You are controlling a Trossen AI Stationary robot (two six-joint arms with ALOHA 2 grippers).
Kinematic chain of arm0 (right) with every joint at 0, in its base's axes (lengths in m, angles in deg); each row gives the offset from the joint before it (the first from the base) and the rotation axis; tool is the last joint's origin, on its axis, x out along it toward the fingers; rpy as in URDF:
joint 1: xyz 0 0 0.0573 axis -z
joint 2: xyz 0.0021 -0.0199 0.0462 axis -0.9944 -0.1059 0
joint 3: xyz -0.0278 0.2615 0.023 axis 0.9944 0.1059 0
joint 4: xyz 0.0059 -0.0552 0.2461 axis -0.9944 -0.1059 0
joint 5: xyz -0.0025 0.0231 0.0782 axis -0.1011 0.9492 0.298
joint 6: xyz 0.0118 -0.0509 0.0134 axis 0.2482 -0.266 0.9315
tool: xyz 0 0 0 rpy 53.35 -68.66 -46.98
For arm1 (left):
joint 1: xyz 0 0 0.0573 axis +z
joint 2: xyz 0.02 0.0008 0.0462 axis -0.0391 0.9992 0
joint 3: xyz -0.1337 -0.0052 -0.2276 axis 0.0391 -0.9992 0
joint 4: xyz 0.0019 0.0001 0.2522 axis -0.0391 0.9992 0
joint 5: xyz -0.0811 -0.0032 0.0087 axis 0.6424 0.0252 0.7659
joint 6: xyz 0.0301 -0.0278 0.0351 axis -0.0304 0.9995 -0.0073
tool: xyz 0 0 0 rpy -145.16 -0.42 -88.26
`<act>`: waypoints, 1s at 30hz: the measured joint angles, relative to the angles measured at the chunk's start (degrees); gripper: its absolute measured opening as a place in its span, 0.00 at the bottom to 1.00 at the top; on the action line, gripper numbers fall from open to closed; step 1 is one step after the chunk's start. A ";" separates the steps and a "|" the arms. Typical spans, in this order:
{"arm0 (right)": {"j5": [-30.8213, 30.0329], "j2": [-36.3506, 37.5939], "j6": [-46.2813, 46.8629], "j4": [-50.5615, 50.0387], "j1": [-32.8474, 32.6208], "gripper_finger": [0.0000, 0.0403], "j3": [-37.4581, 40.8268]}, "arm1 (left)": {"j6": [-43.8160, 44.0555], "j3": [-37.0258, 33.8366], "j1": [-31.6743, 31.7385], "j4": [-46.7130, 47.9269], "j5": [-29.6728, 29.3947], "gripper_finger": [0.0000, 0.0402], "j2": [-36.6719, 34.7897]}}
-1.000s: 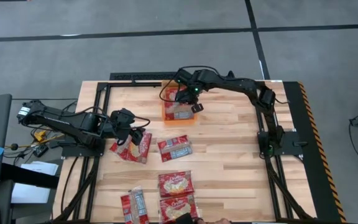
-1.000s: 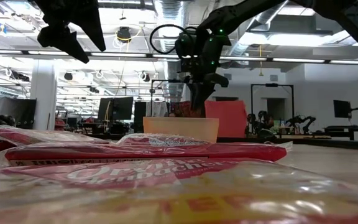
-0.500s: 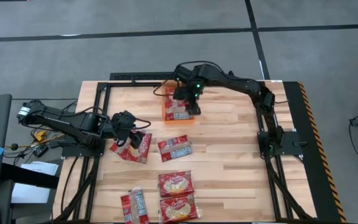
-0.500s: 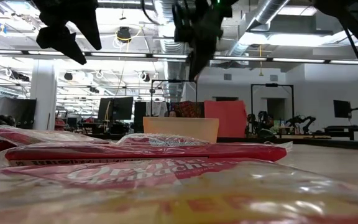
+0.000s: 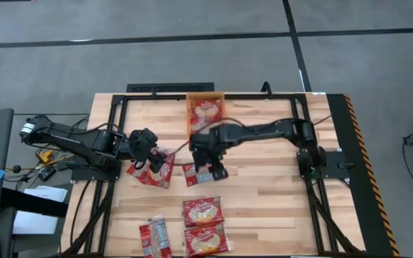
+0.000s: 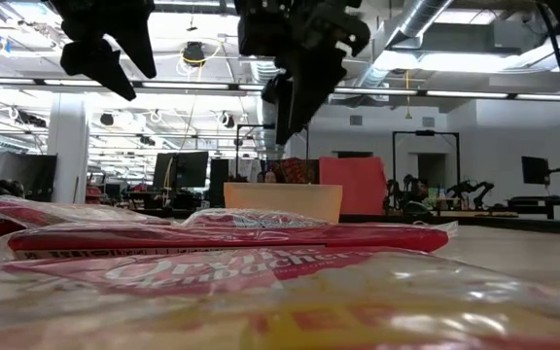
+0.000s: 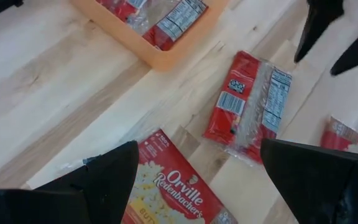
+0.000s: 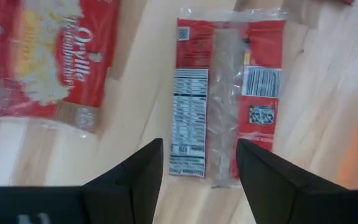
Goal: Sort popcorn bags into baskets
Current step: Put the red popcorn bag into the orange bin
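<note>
An orange basket [image 5: 189,122] at the table's far middle holds a red popcorn bag [image 5: 205,112]. My right gripper [image 8: 199,144] hangs open above a bag lying back-up [image 8: 229,93] at mid-table, touching nothing. My left gripper [image 7: 199,146] is open above a face-up bag [image 7: 166,186] at the left [image 5: 156,172]. Three more bags [image 5: 203,211] lie flat near the table's near edge. In the low view both grippers [image 6: 299,58] are high above the table.
The wooden table top [image 5: 264,193] shows bare boards to the right of the bags. A dark frame [image 5: 314,165] runs along the table's sides and far edge. In the low view, bags [image 6: 231,238] fill the foreground before the basket [image 6: 283,201].
My right gripper has moved away from the basket and swung toward the table's near edge; it now hangs over the back-up bag at mid-table. A bag stays lying in the basket.
</note>
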 joint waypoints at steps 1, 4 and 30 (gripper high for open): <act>-1.03 0.00 0.51 1.37 -1.09 0.56 1.35 | -0.32 0.00 0.00 -0.02 -0.03 0.81 0.00; -4.41 -0.04 1.79 5.23 -4.11 0.56 5.28 | -1.32 0.00 0.02 0.04 -0.01 0.81 -0.01; -24.05 0.37 9.19 34.86 -8.22 0.50 29.06 | -2.13 -0.01 0.02 1.58 -0.01 0.81 0.00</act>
